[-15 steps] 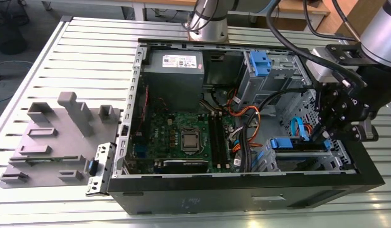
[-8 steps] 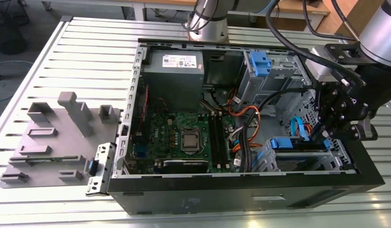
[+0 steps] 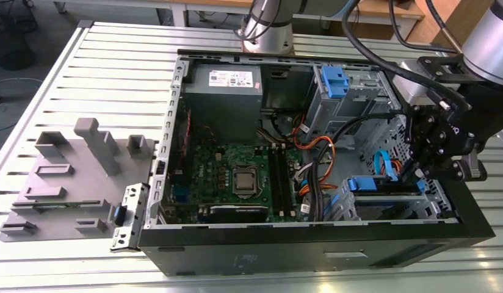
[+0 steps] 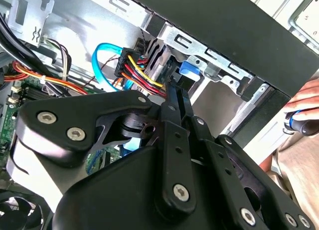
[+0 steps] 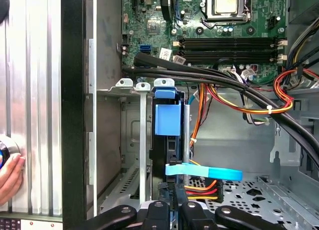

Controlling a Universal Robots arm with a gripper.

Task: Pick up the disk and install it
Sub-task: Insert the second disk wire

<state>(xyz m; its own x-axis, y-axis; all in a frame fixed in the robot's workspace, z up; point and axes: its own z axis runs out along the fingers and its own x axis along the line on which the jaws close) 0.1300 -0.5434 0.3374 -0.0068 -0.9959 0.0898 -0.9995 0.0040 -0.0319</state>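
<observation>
The disk [image 5: 167, 119] stands on edge in the drive bay [image 5: 141, 140] at the case's [image 3: 317, 256] front corner, on the exterior view's right. Its blue bracket faces the motherboard [image 5: 224, 20]. In the exterior view it lies low in that corner [image 3: 387, 206], under the gripper [image 3: 424, 176].

The gripper [image 5: 174, 210] sits right at the disk's cabled end. I cannot tell whether the jaws are clamped on the disk or only close to it, because the arm's own body hides the tips in the second wrist view.

The main risk, as I judge it, is the wiring:
- **Power leads:** the red, yellow and black leads [image 5: 202, 190] lie just beside the jaws. A sideways nudge could snag them or lever the plug.
- **Data cable:** the flat blue cable [image 5: 204, 172] is just as close and runs the same risk.
- **Black hoses:** these [image 5: 224, 79] drape past the bay's motherboard end and could catch on the case wall if the arm shifts.
- **Seating:** if the disk is not square to the bay's rails, a push could jam it half-seated.
- **Hand:** a person's hand [image 5: 7, 172] rests on the bench [image 3: 113, 67] just outside the case wall, near enough that a wide swing of the arm might meet it.
</observation>
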